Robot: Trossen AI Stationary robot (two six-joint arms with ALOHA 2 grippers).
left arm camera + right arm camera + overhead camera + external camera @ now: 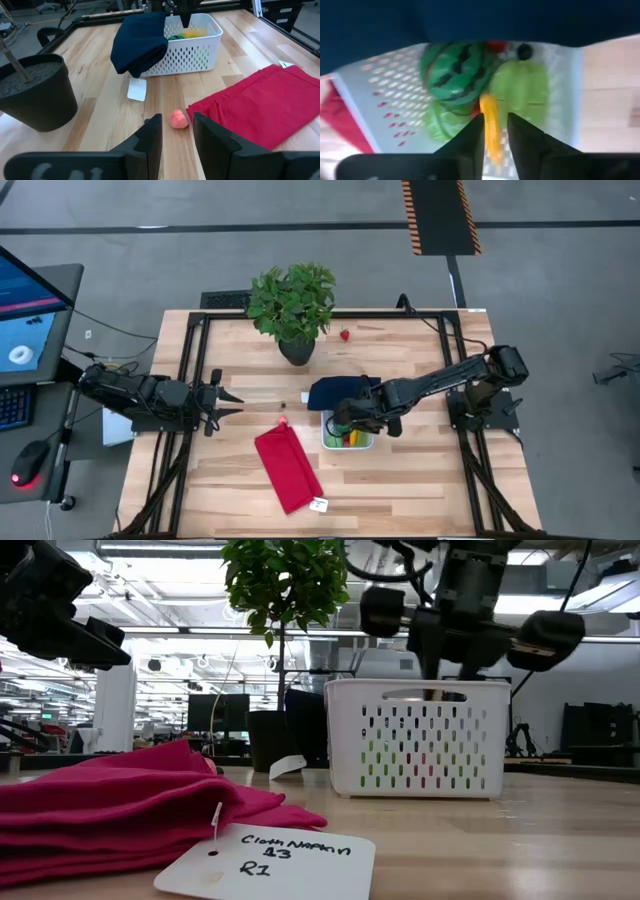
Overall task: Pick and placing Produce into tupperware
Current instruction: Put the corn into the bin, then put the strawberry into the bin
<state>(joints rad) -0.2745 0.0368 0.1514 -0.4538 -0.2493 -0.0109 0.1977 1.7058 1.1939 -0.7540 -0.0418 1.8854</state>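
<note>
Yellow produce (491, 127) lies lengthwise between right tool (494, 135) fingers.

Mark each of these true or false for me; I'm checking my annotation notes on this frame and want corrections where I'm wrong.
1. The right end effector hangs over the white basket. True.
2. The basket is empty. False: it holds a striped watermelon, a pale green piece and a yellow piece.
3. A small pink-red toy lies on the table in front of the left end effector. True.
4. The red cloth is draped over the basket. False: it lies flat on the table beside it; a dark blue cloth hangs over the basket's rim.
5. The potted plant has tipped over. False: it stands upright.
</note>
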